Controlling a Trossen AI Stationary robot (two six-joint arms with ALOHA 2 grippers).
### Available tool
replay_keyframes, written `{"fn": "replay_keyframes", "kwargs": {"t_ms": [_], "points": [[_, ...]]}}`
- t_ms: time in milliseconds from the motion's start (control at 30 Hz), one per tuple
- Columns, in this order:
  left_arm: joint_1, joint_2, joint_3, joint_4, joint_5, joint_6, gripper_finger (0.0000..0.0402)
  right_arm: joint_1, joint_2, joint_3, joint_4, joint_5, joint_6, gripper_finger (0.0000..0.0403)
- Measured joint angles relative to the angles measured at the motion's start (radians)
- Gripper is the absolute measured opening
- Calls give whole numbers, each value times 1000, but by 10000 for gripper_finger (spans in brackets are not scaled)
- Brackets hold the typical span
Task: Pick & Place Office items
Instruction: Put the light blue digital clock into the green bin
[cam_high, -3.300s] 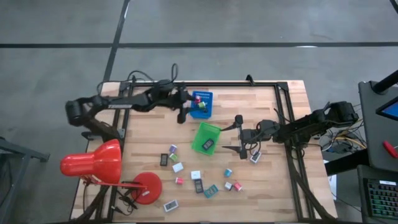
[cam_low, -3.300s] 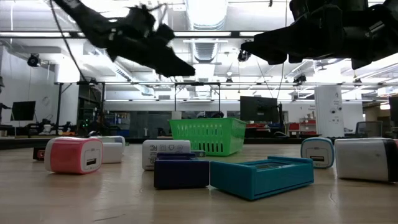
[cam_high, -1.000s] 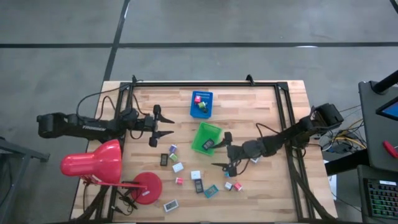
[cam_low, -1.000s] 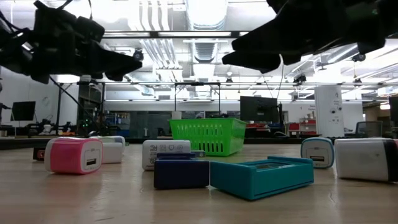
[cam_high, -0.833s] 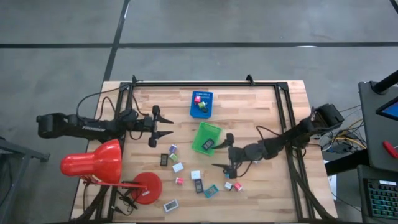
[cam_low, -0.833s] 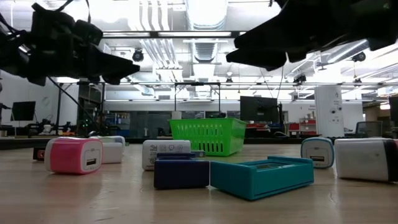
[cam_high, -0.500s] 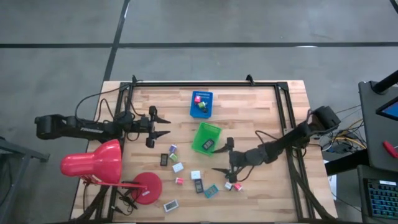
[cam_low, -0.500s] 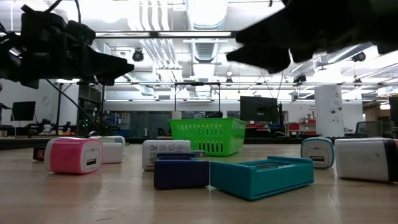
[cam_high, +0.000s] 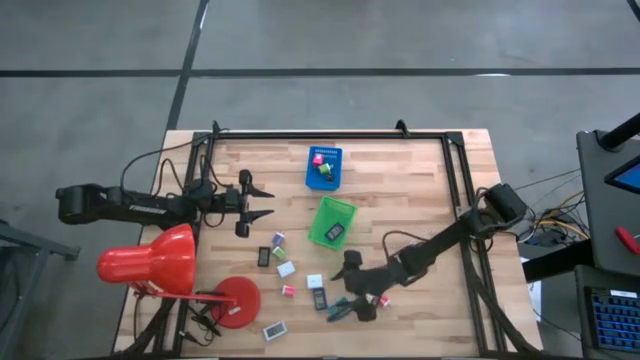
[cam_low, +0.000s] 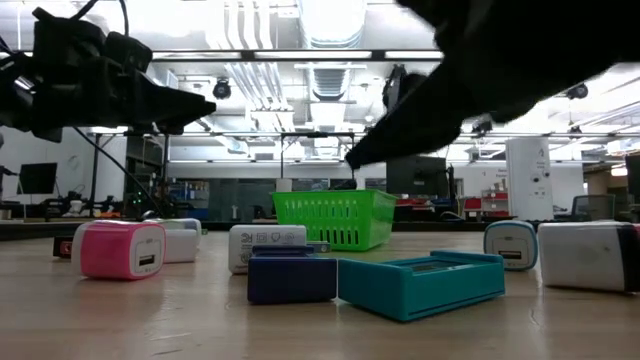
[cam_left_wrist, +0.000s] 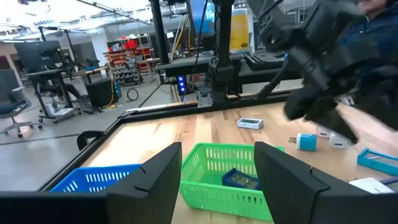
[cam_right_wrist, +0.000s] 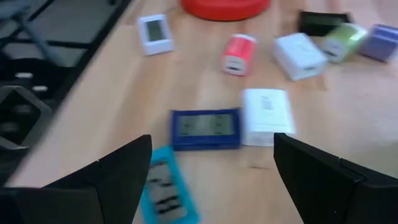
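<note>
Pale wood planks form the desk (cam_high: 400, 180), framed by a black rail. Right claw (cam_high: 347, 287), fingers spread wide and gripping nothing, sits low in the lower centre of the high view, above a dark blue flat piece (cam_right_wrist: 206, 129), a white flat piece (cam_right_wrist: 267, 116) touching it, and a teal flat piece (cam_right_wrist: 166, 185) just beside. Other office items lie scattered across the lower middle of the desk: a pink-red cube (cam_right_wrist: 238, 54), a white cube (cam_right_wrist: 299, 56), a green cube (cam_right_wrist: 344, 37) and a small white display piece (cam_right_wrist: 153, 32). Left claw (cam_high: 262, 203), released and empty, hangs at centre left of the high view, well apart from the pieces. A green tray (cam_high: 332, 221) at frame centre holds one dark piece; a blue tray (cam_high: 324, 167) above it holds a pink-red and a green piece. A red desk lamp (cam_high: 165, 262) occupies the lower left. Markings on the flat pieces' faces are too blurred to read.
</note>
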Motion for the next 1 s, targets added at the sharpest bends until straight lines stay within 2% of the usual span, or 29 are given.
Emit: {"fn": "replay_keyframes", "kwargs": {"t_ms": [200,433,733,1000], "points": [[0,0,0,0,-15,20,204,42,-17,133,-246,-39,57,326],[0,0,0,0,-16,22,204,53,51,285,-494,-80,76,326],[1,-3,0,-3,-18,30,204,44,126,359,-616,-124,53,326],[1,-6,0,-1,-18,34,204,31,181,403,-658,-147,10,326]]}}
